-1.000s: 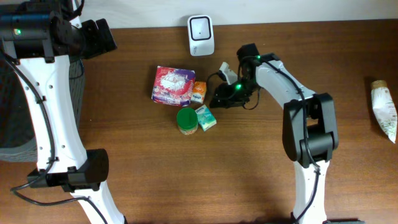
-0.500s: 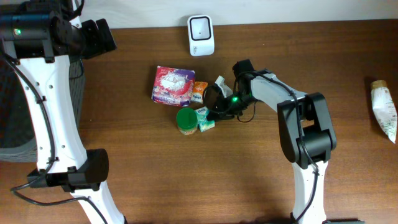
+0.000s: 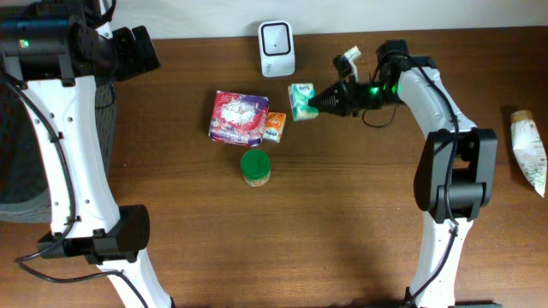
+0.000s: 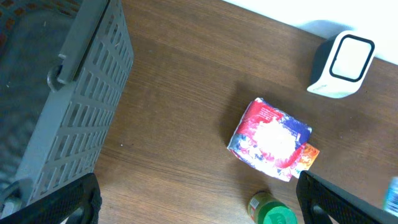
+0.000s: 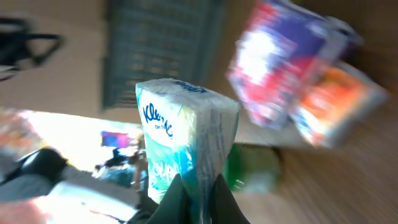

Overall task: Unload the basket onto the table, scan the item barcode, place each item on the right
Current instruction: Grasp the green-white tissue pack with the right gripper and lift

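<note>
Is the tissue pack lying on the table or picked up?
Picked up: the right claw pinches the tissue pack, holding it in the air near the scanner.

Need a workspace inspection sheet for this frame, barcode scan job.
Surface: brown wooden table, no spills seen.
Job's things: tissue pack held near the white scanner.
Clutter: red packet, orange pack, green-lidded jar, tube at far right.
Grippers: left gripper open, empty; right gripper shut on the tissue pack.
Cables: black cable along the left arm.
Surroundings: grey basket at left.
</note>
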Controlling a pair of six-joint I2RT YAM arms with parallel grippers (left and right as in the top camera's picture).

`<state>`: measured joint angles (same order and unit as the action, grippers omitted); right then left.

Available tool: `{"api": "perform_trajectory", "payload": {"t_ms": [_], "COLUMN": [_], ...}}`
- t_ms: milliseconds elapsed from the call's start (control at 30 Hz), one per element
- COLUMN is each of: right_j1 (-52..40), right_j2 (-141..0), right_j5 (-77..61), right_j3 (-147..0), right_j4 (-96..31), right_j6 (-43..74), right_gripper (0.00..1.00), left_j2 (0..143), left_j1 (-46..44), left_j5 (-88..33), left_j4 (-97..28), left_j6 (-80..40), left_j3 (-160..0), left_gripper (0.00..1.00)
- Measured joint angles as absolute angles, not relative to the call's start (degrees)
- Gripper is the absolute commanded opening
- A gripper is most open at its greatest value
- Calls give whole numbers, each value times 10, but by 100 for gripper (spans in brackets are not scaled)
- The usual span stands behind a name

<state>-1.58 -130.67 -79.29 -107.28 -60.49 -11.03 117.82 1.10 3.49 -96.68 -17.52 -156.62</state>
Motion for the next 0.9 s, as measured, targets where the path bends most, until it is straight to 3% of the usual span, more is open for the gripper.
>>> {"api": "perform_trajectory", "payload": {"t_ms": [167,567,900], "right_j1": [-34,-47,1], "right_j2": [-1307,-1307,-1307], "right_j5": [-858,-869,-872], "right_j3": [-1075,-1075,-1075], "right_j4": [-605,-598,-598], "right_j6": [-150,-258,-125], "right_gripper": [4,4,4], "left_j2": [1178,1178,1178], "left_j1": [11,11,11], "left_j5": [35,35,35], "left_j4": [-967,-967,-967], "left_j6": [-175,-175,-175], "left_j3": [-1566,-1566,-1566], "left_gripper": [99,99,99]}}
